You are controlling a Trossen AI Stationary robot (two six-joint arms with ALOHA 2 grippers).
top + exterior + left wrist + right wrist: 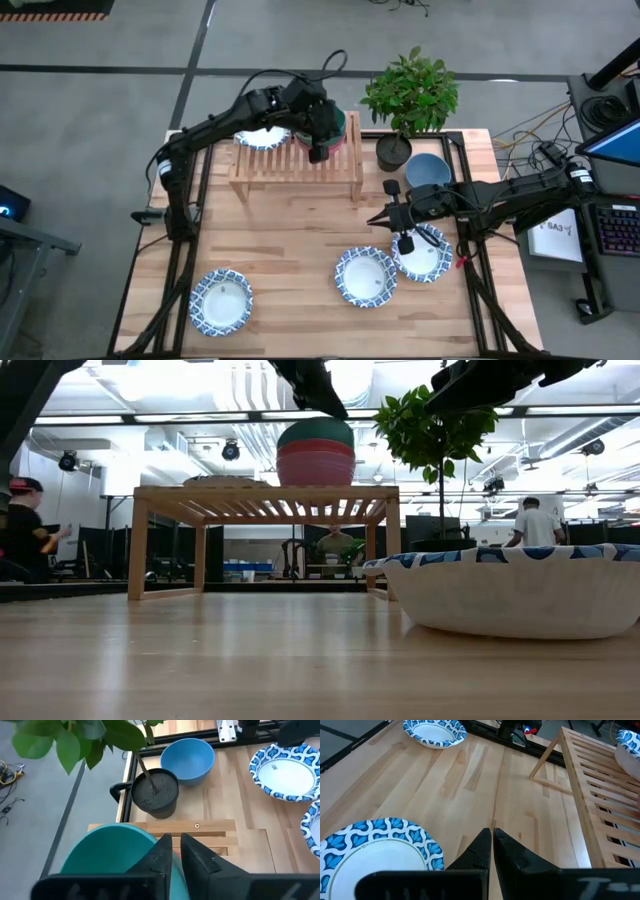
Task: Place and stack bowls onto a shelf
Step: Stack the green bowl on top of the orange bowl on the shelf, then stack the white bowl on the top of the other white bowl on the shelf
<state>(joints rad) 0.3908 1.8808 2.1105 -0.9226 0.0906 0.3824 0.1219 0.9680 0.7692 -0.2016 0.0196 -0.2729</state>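
Standing at the far side of the table (300,240), the shelf (296,168) is a low light-wood rack with a slatted top and side legs. On its right end, directly under the left gripper (318,152), sits a stack of bowls (315,452): a green bowl (112,852) right side up on top, with red and pink ones beneath it. The left gripper's fingers (197,855) are pinched on the green bowl's rim. At the shelf's other end, well to that gripper's side, rests a patterned bowl (262,136).

Just beyond the shelf's right end, a potted plant (408,100) in a black pot (156,793) stands beside a blue bowl (428,171), which lies between the pot and the right arm.

The right gripper (405,242) hangs with its fingers closed and empty, over the far edge of a white bowl with a blue-and-white rim (424,254). A second one (366,276) lies just beside it, and a third (221,300) lies well apart, near the table's front left corner.

People (536,524) show in the room behind.
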